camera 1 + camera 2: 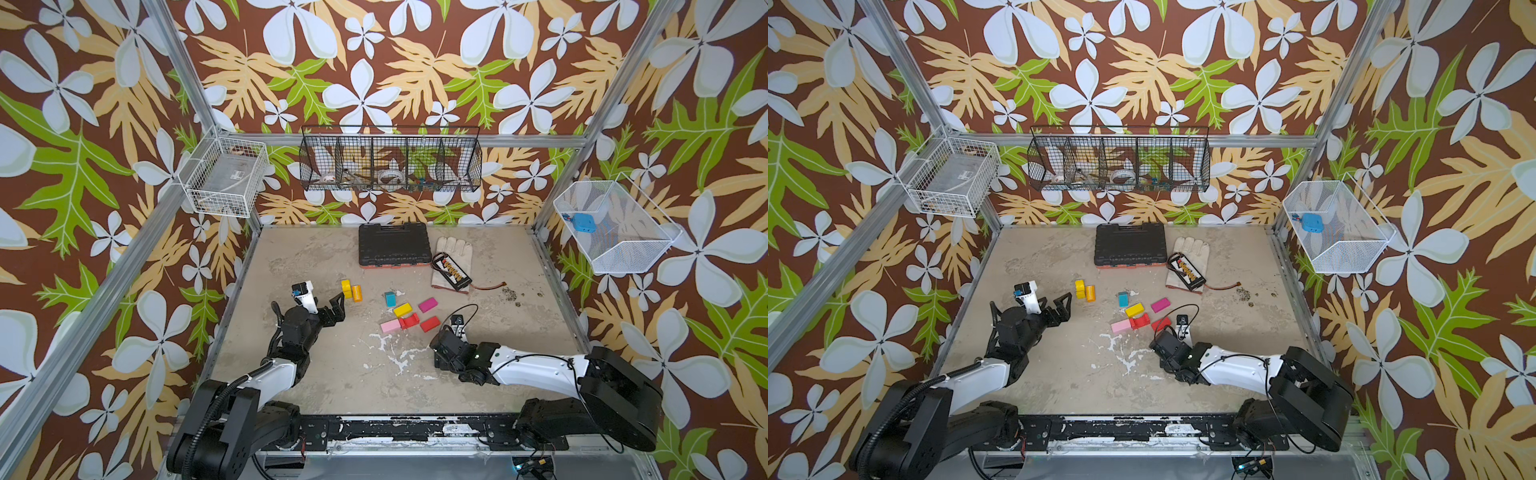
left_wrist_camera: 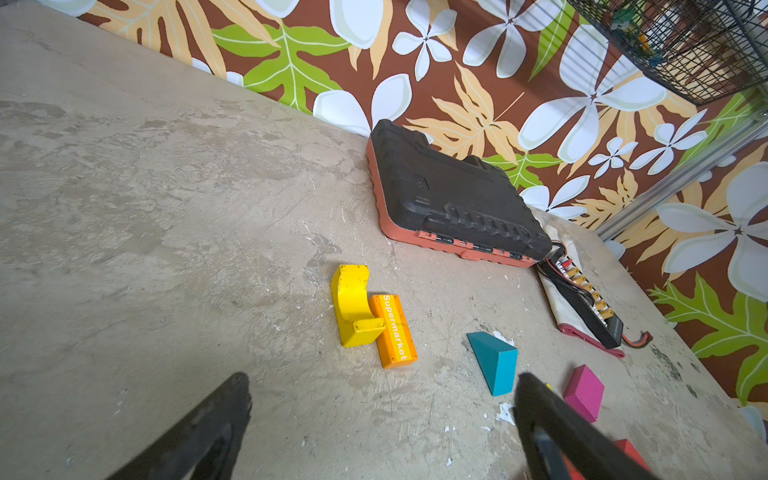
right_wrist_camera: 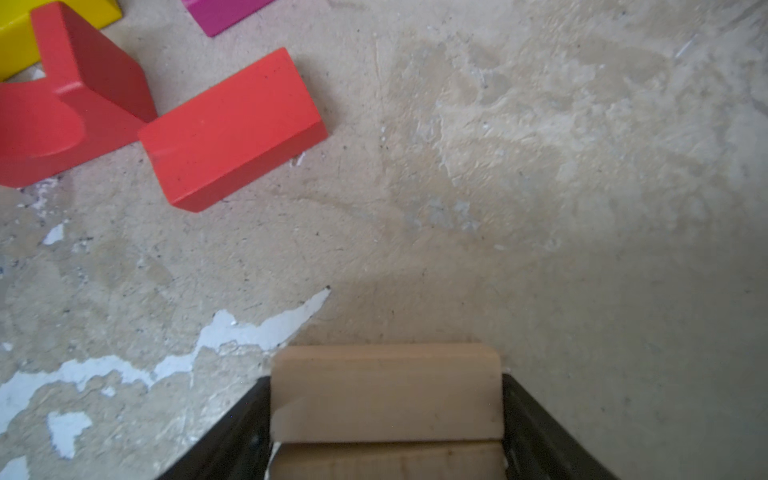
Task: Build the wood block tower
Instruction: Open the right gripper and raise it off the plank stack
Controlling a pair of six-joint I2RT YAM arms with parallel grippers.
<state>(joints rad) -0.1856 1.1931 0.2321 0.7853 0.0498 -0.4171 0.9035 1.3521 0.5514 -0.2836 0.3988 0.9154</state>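
Right wrist view: my right gripper [image 3: 386, 378] flanks two stacked tan planks [image 3: 386, 403]; clamped or loose, I cannot tell.
Left wrist view: my left gripper [image 2: 382, 377] gapes wide, empty.

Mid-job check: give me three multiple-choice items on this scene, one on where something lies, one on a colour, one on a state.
1. The orange Supermarket block lies:
A. on the black case
B. in a wire basket
C. against the yellow arch block

2. The wedge block is:
A. red
B. teal
C. pink

3. The left tool is:
A. open and empty
B. shut on a block
C. shut on the glove

Answers:
1 C: in the left wrist view the two blocks touch, side by side on the table.
2 B: its faces are plainly teal.
3 A: its fingers stand wide apart, with only bare table between them.
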